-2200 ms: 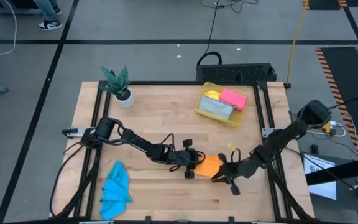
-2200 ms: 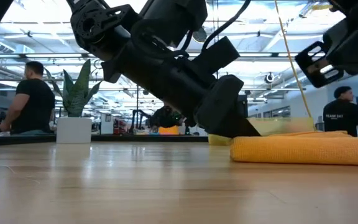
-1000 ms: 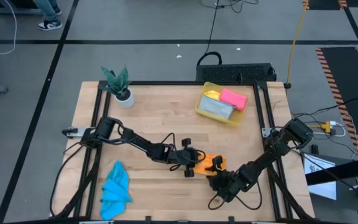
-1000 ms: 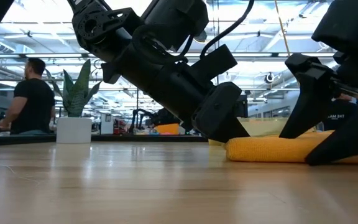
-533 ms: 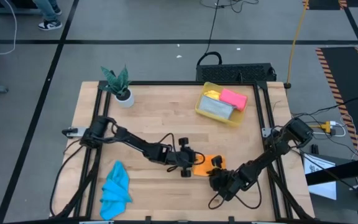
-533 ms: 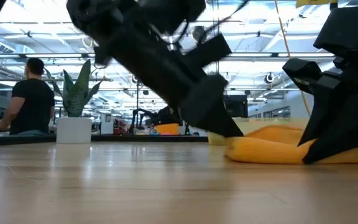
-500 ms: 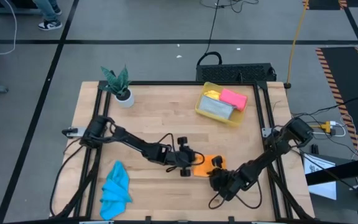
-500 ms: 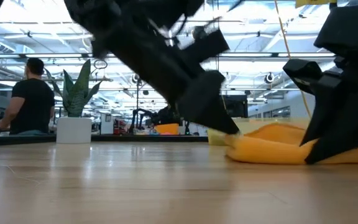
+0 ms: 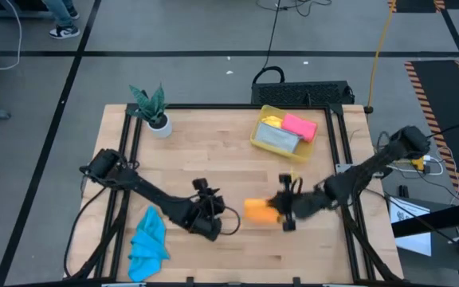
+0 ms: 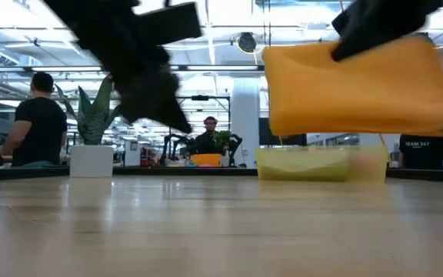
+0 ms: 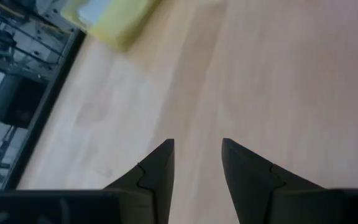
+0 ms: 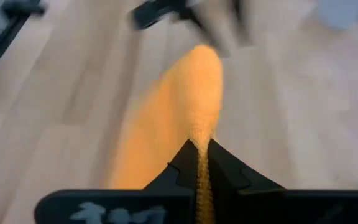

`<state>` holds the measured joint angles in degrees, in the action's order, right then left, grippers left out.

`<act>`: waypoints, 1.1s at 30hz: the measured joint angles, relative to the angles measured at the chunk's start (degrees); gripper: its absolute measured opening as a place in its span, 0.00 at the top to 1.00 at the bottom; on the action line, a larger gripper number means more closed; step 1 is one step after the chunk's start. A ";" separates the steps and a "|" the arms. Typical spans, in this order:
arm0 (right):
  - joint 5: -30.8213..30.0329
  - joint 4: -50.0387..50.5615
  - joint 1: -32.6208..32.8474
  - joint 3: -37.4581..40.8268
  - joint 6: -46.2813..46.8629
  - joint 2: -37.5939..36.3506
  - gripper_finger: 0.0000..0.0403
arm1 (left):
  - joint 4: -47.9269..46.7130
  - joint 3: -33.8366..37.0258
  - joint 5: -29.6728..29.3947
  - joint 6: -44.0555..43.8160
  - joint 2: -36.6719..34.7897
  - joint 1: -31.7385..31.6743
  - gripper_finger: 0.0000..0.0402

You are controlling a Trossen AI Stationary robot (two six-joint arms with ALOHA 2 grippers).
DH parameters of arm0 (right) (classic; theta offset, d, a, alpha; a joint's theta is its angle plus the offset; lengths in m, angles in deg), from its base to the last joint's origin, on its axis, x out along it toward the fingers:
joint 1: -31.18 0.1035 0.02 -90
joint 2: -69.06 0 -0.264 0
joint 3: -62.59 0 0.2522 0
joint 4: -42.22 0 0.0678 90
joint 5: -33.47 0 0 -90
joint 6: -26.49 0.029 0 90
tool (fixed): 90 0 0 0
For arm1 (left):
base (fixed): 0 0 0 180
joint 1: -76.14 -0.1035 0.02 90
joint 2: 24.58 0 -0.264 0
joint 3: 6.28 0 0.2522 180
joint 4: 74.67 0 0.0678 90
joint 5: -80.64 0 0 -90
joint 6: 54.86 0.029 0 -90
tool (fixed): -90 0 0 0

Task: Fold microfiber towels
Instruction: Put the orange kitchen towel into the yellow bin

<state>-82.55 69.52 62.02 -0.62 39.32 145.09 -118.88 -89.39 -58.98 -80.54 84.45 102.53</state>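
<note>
step: folded orange towel point(image 9: 259, 210) lifted clear of the table | right gripper point(image 9: 281, 213) pinched tight on its edge | left gripper point(image 11: 197, 163) part open, holds nothing, over bare wood near blue towel point(image 9: 148, 243) | next: likely carry to yellow bin point(image 9: 263, 143), place on pink towel point(image 9: 300, 125) and grey towel point(image 9: 276, 139)

Light: ceiling strips point(image 10: 21, 31) are shining bright overhead.
Blur: orange towel point(image 12: 179, 118) is smearing beyond the right gripper point(image 12: 202, 163).
</note>
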 joint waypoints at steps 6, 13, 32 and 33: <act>2.11 6.05 -16.44 0.00 -8.34 -8.82 0.99 | -3.46 1.20 -1.06 -7.97 0.58 3.66 0.66; 0.26 4.28 -41.40 0.00 -30.21 -12.42 0.99 | -5.37 2.43 -3.52 -12.18 0.58 5.37 0.66; 10.58 -13.85 -61.28 12.10 -51.18 3.03 0.98 | -5.89 2.50 -3.53 -12.59 0.58 5.14 0.66; 11.27 -13.92 -61.32 12.41 -51.10 3.15 0.98 | -5.90 2.50 -3.51 -12.55 0.58 5.14 0.66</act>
<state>-71.28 55.60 0.70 11.79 -11.77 148.24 -124.77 -86.89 -62.48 -93.08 85.02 107.67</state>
